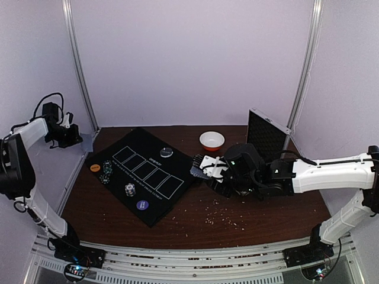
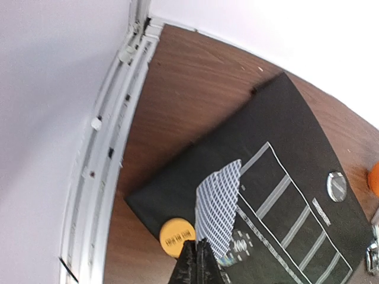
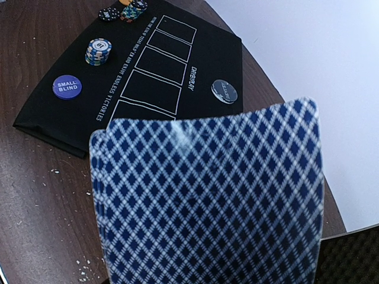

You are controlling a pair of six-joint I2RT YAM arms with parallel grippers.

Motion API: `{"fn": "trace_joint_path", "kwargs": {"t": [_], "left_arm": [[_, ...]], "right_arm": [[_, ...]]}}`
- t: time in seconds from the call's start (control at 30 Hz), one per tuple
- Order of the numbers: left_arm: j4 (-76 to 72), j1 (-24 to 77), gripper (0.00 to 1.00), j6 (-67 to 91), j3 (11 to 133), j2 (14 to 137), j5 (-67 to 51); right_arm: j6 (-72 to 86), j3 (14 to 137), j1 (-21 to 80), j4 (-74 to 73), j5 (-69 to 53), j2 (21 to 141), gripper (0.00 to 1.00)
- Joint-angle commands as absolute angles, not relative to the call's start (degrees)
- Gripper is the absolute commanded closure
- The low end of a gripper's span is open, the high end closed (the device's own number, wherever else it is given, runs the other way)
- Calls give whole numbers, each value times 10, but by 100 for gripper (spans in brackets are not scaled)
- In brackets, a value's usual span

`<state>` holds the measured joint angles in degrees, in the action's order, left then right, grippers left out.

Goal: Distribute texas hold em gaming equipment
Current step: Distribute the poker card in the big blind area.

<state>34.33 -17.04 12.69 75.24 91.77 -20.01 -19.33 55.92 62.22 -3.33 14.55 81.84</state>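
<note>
**Left gripper**: fingers are pressed together on the near edge of one blue-diamond card, which sticks out ahead of the tips. Just left of the tips we see the orange disc. Farther ahead and to the right, the pale grey disc sits on the black mat. Behind the fingers the forearm runs back to a sharply folded elbow by the left wall.

**Right gripper**: its fingers don't show in the wrist view. From overhead we see them clamped on a card stack, which bows across the lens. Beyond the stack lie the purple disc and a chip stack. The white bowl sits near the gripper, toward the back wall. Behind the gripper the forearm runs low and nearly level over the table to an elbow at the far right.
</note>
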Motion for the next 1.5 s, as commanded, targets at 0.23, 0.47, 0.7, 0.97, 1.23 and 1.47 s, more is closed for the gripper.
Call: {"fn": "trace_joint_path", "kwargs": {"t": [0.23, 0.47, 0.7, 0.97, 1.23, 1.47], "left_arm": [[430, -172, 100, -4, 1012, 1175, -125], [439, -170, 100, -84, 1032, 1212, -62], [439, -162, 100, -138, 1019, 1200, -46], [439, -134, 100, -213, 976, 1184, -67], [438, -98, 100, -248, 981, 1219, -20], [425, -81, 100, -270, 976, 1226, 55]], "right_arm": [[-195, 569, 604, -19, 110, 827, 53], [-190, 584, 604, -37, 106, 838, 53], [-187, 596, 604, -55, 106, 848, 53], [-192, 616, 604, -78, 103, 860, 53], [-187, 613, 604, -82, 101, 856, 53], [-185, 615, 604, -85, 101, 853, 53]]}}
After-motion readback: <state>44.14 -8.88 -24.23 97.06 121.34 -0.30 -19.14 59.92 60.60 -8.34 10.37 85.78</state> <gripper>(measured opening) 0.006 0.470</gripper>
